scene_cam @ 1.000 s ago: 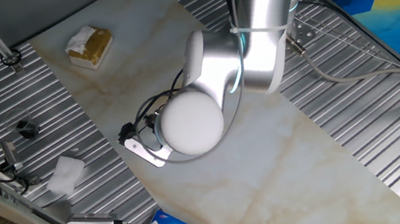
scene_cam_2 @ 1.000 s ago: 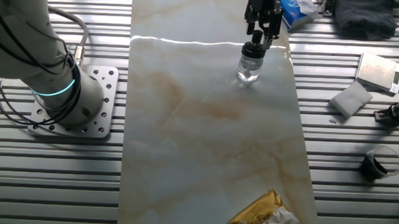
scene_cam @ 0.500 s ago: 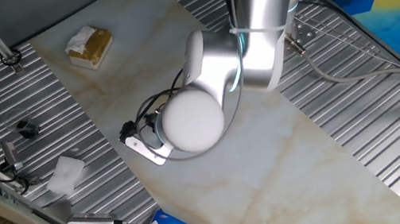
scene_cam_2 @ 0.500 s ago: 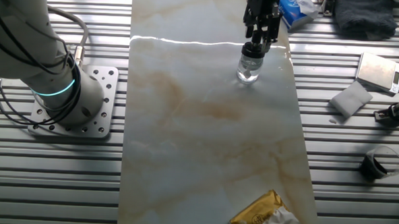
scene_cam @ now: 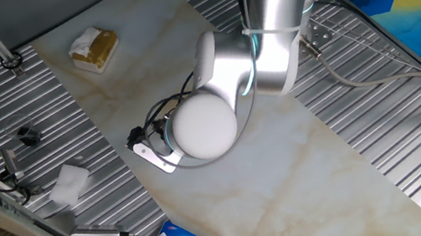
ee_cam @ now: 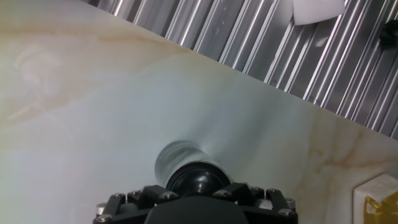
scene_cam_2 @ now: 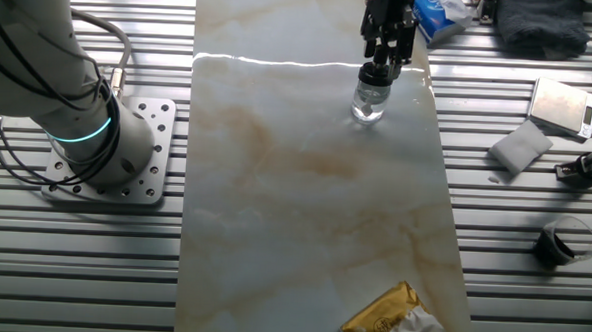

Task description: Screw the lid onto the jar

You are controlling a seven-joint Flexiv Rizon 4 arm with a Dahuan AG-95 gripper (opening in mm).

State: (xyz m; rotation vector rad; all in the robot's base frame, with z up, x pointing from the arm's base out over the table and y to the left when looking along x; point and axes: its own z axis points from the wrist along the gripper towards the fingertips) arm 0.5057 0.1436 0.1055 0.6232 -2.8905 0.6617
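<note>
In the other fixed view the jar (scene_cam_2: 369,102), small with a pale translucent body, stands upright on the marble slab (scene_cam_2: 304,206) near its far right edge. The black lid (scene_cam_2: 377,75) sits on top of it. My gripper (scene_cam_2: 385,56) comes down on it at a slant and is shut on the lid. In the hand view the lid (ee_cam: 198,181) shows dark and round between my fingers (ee_cam: 127,202), with the jar body (ee_cam: 176,157) beyond it. In one fixed view my wrist (scene_cam: 204,127) hides the jar, lid and gripper.
A gold packet with white tissue (scene_cam_2: 394,322) lies at the slab's near end. A white pad (scene_cam_2: 520,148), a black ring (scene_cam_2: 558,243) and a blue packet (scene_cam_2: 439,16) lie on the ribbed table to the right. The arm's base (scene_cam_2: 97,147) stands left.
My gripper has come down a little closer onto the jar with the lid. The jar has stayed in place.
</note>
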